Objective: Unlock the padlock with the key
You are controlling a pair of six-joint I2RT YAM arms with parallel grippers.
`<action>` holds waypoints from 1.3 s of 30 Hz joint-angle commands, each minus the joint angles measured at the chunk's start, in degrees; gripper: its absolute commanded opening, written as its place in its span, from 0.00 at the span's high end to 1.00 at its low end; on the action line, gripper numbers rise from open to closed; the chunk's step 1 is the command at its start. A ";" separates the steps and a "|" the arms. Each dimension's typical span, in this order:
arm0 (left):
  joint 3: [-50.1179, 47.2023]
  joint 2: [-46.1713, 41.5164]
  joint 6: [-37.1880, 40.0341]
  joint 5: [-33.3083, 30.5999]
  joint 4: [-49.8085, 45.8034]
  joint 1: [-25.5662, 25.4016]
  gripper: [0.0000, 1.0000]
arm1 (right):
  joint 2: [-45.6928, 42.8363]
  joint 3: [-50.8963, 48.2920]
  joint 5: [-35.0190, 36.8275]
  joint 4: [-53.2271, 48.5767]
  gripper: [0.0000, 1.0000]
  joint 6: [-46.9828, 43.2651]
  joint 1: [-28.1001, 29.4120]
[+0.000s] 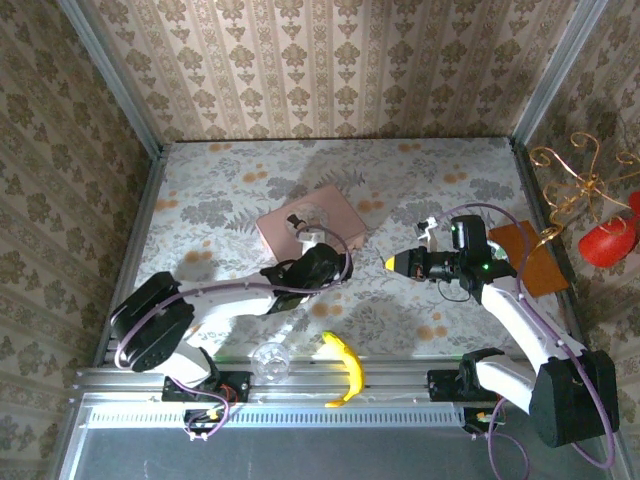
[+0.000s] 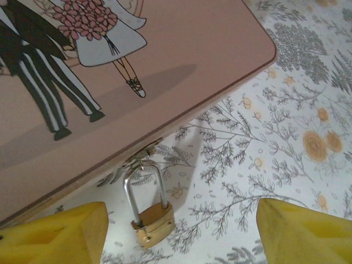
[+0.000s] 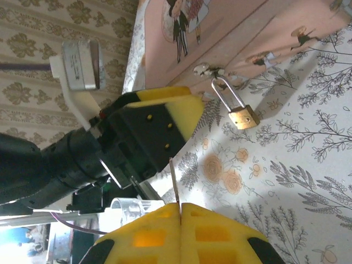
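Right wrist view: pinches key (image 3: 174,181) in closed right gripper (image 3: 180,212); straddles padlock (image 2: 154,223) with partly open left gripper (image 2: 179,225). Recommend clamping body first, then aligning blade to keyhole.

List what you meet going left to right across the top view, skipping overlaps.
cup → banana → right claw → brown mat → red ornament
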 commanded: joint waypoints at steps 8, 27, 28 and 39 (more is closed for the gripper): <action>5.91 3.88 -6.02 -6.39 -19.72 0.46 0.29 | -0.08 -1.67 -0.29 -1.67 1.00 -1.98 -0.45; 6.72 2.31 4.47 3.39 -16.53 7.40 0.10 | 1.44 -2.83 0.34 3.01 1.00 -0.96 -0.33; 6.57 2.68 4.07 4.78 -15.41 6.94 0.10 | 1.73 -3.13 0.53 3.63 1.00 -0.91 -0.21; 10.65 12.22 -1.12 -2.82 -13.63 3.37 0.00 | 4.37 -5.59 -0.15 9.29 1.00 -0.64 0.16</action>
